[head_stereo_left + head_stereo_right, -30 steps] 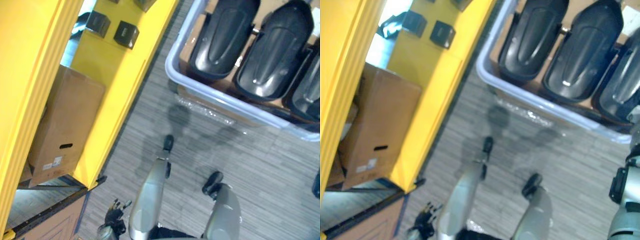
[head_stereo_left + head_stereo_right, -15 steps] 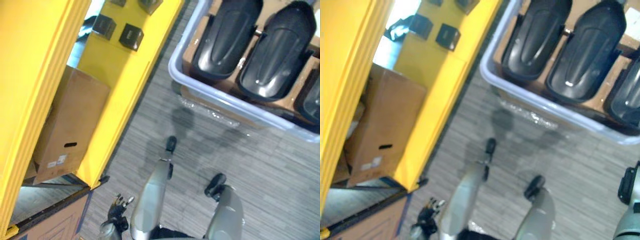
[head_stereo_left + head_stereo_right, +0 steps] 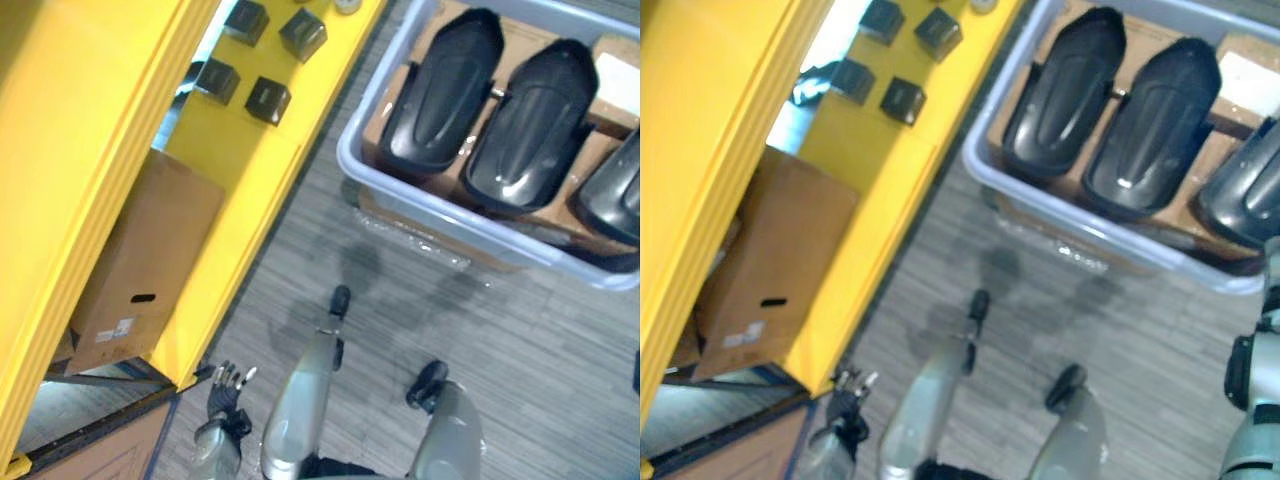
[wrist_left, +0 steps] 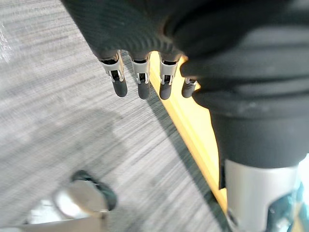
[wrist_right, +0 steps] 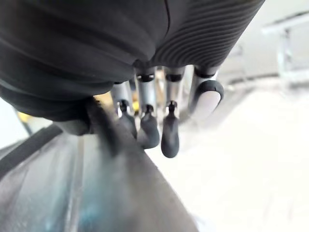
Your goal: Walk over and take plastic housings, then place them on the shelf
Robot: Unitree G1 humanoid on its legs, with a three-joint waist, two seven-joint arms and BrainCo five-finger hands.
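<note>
Ahead and to the right, black plastic housings (image 3: pixel 440 95) lie side by side in a pale tub (image 3: pixel 455 218), well apart from the left hand. The left hand (image 3: pixel 226 384) hangs low beside the yellow shelf (image 3: pixel 245 215), fingers relaxed and empty. The right hand (image 5: pixel 145 128) has its fingers curled, holding nothing.

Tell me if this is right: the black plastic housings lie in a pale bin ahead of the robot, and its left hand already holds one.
Not quite. The black plastic housings do lie in the pale bin, but the left hand holds nothing: the left wrist view shows its fingers straight and empty above the floor.
</note>
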